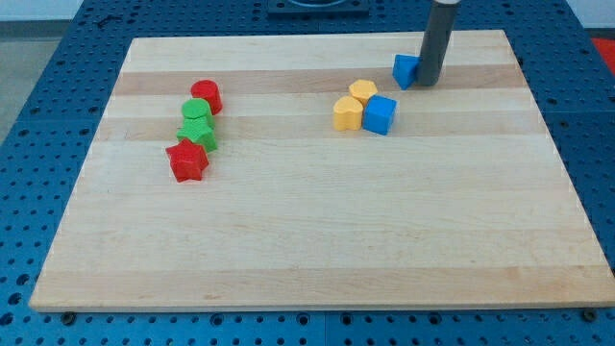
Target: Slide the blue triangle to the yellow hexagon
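Note:
The blue triangle (405,69) lies near the view's top right of the wooden board (317,231). My tip (427,83) stands right against the triangle's right side, touching it. The yellow hexagon (362,90) lies lower left of the triangle, a short gap away. It is packed with a second yellow block (347,113) on its lower left and a blue cube (381,114) on its lower right.
A cluster stands at the view's left: a red cylinder (206,95), two green blocks (197,111) (198,134) and a red star (187,160), in a line going down.

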`<act>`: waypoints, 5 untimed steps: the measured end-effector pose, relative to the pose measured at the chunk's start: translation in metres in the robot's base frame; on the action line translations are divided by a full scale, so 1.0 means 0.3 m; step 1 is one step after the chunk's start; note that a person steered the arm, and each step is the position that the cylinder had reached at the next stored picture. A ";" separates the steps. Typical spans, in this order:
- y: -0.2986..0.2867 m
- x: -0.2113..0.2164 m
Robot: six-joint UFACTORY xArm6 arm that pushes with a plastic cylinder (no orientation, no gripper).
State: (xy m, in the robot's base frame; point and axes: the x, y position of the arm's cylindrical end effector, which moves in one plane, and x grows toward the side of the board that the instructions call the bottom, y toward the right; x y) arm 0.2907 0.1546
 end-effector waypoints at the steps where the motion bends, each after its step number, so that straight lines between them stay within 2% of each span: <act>1: -0.004 -0.078; 4: -0.142 -0.088; 5: -0.176 -0.044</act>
State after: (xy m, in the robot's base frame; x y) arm 0.2776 0.1018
